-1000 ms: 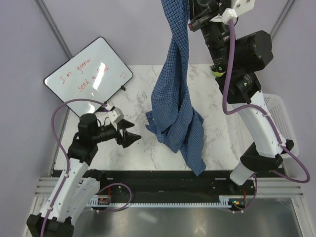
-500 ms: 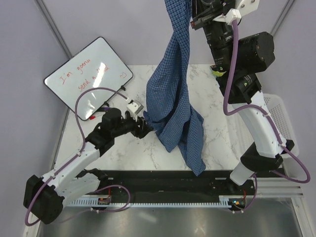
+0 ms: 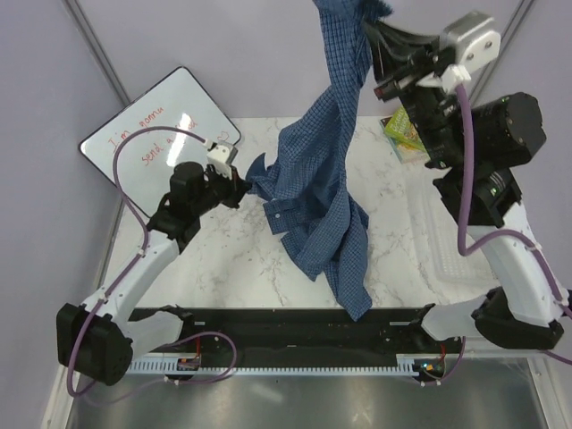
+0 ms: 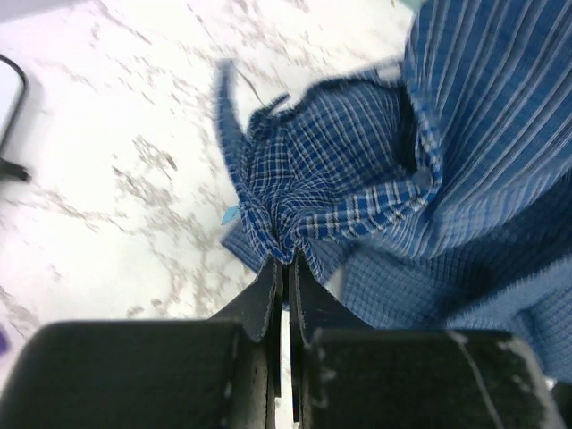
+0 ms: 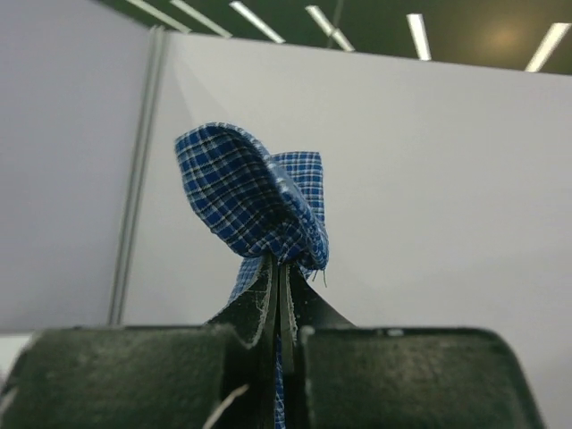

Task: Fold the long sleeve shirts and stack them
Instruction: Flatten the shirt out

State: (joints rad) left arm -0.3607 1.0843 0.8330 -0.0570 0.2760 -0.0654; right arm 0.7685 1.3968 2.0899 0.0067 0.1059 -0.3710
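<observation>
Overhead, the blue checked shirt [image 3: 326, 170] hangs bunched from the right gripper [image 3: 371, 31], raised high above the marble table [image 3: 214, 259], and its lower part trails onto the tabletop. The left gripper [image 3: 243, 186] pinches a side edge lower down. The step appears to be opening the shirt out for laying flat. Next the arms would likely need to draw apart and lower it.

From the left wrist, the jaws are closed tight on a gathered, crumpled fold of cloth [image 4: 357, 188].

From the right wrist, the jaws press together on a small loop of fabric [image 5: 250, 192], held aloft.

Blue checked shirt [image 3: 317, 192] hanging, unfolded
</observation>
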